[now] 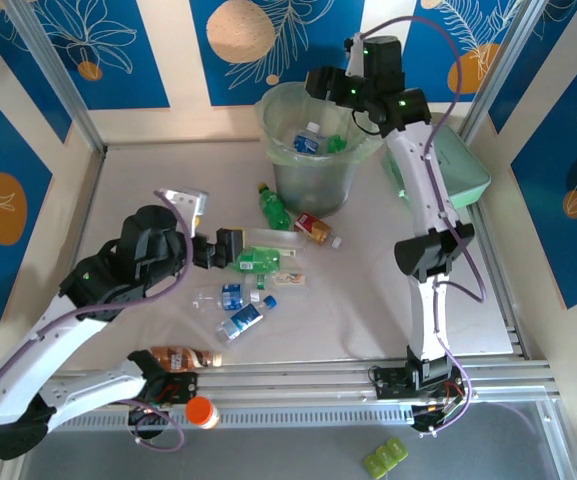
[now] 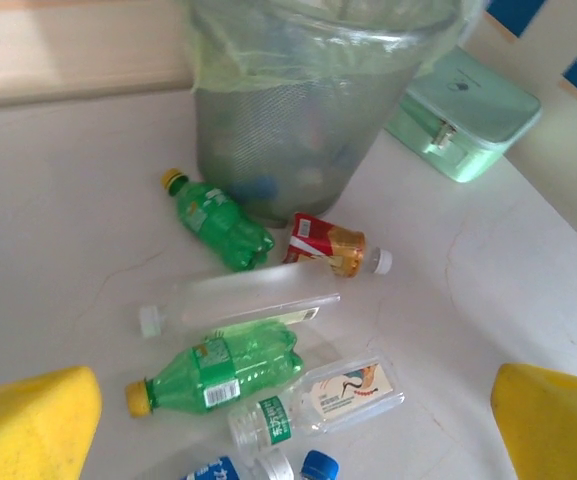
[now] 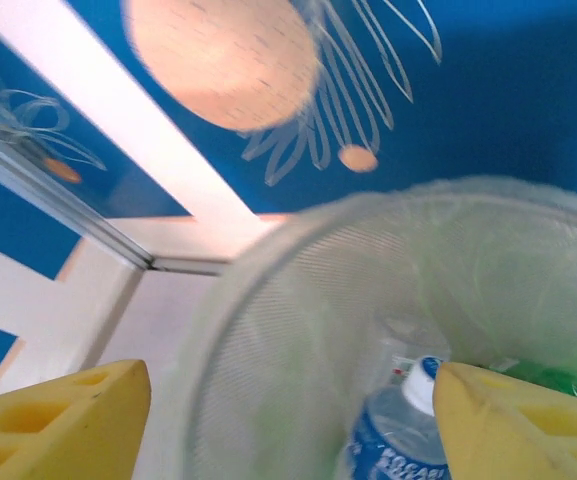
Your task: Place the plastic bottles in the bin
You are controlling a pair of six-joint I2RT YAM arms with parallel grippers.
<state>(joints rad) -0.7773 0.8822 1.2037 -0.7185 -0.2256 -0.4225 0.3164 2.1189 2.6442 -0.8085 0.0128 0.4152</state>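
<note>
On the table before the bin, the plastic bottles lie scattered under the left gripper, its fingers wide apart, likely light, crushable and prone to roll, best pinched across the labelled middle, while the right gripper hangs parted and empty over the bin.

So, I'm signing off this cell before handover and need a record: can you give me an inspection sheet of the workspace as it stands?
Surface: pale table, no spills seen.
Job's things: bin upright at the back, with a blue-labelled bottle and a green bottle inside; several more bottles lie loose on the table, among them a red-labelled bottle.
Clutter: mint-green box to the right of the bin.
Grippers: left gripper open above the loose bottles; right gripper open over the bin.
Cables: purple cables looped along both arms.
Surroundings: blue leaf-print panels, metal frame posts.
</note>
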